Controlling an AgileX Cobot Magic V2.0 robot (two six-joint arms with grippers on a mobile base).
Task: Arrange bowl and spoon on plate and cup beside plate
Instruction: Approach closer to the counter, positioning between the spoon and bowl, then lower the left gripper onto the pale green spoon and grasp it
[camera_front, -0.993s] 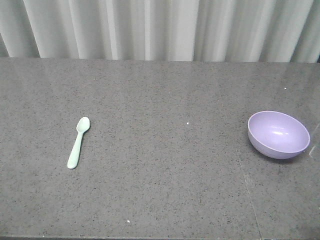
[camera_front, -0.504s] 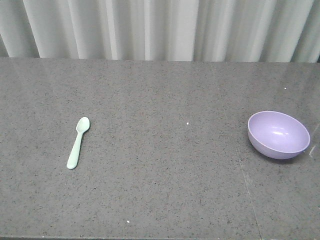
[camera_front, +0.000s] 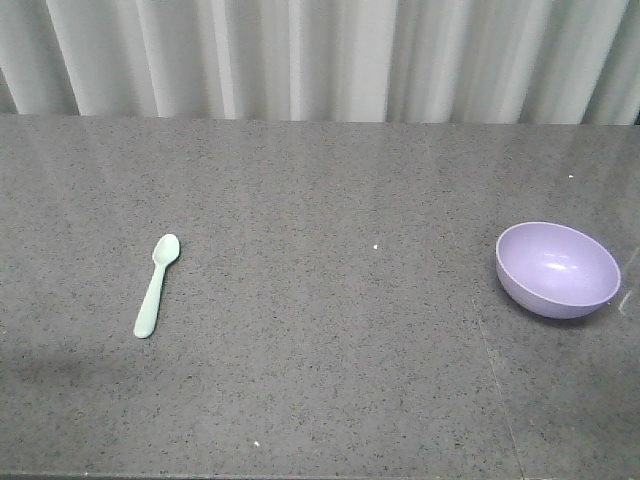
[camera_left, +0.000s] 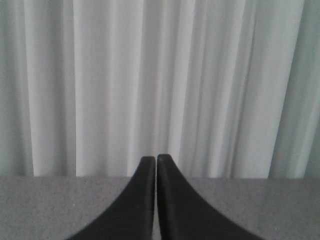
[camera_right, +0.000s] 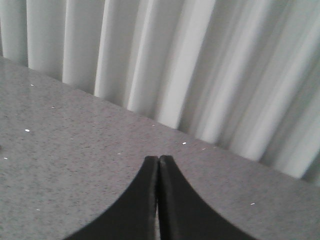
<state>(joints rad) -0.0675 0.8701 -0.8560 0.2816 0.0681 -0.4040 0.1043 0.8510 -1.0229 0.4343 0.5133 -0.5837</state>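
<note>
As the left wrist view shows, your left gripper (camera_left: 156, 160) is closed: its two black fingers (camera_left: 137, 205) meet tip to tip with nothing between them. Ahead of it lies the far edge of the grey speckled table (camera_front: 330, 380), and beyond that hangs the white pleated curtain (camera_left: 150, 75).

Your right gripper (camera_right: 159, 159) is in the same condition, tips touching and empty. Bare table runs under and ahead of it, and the curtain crosses behind on a diagonal.

In the front view, the spoon (camera_front: 157, 285) lies flat on the table's left part, scoop end toward the curtain and handle toward the near edge. The bowl (camera_front: 557, 269) stands on the table's right part, open side up, well apart from the spoon. Neither wrist view catches either item, so you cannot tell how they lie relative to either gripper.
</note>
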